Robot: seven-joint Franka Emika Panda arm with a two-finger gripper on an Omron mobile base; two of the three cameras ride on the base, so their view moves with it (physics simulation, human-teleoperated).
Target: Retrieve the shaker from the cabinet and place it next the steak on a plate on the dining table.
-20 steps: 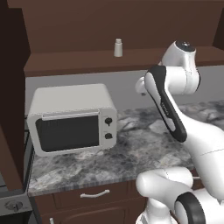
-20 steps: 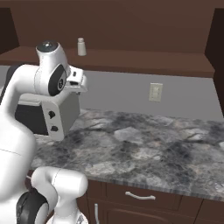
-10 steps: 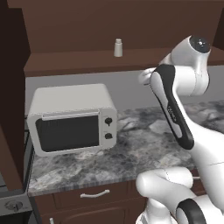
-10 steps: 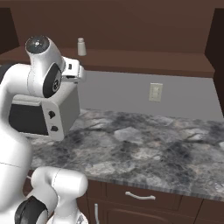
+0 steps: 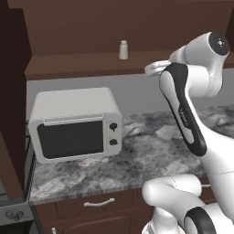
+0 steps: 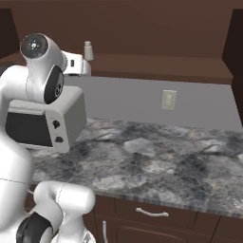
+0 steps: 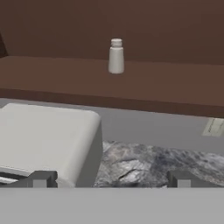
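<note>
Left base view: the small off-white cylindrical shaker point(image 5: 123, 50) stands upright on the plain shelf board of the dark brown wooden wall cabinet point(image 5: 91, 66), above and right of the boxy white microwave point(image 5: 75, 123); the white arm's hand sits right of the shaker, apart from it.

Right base view: shaker point(image 6: 88, 50) upright on the shelf, just beyond the hand.

Hand view: shaker point(image 7: 116, 56) upright, untouched; the two-finger gripper point(image 7: 109, 179) spread wide, grasping nothing; microwave point(image 7: 48, 142) below the shelf on the grey marbled stone counter point(image 7: 157, 168).
</note>
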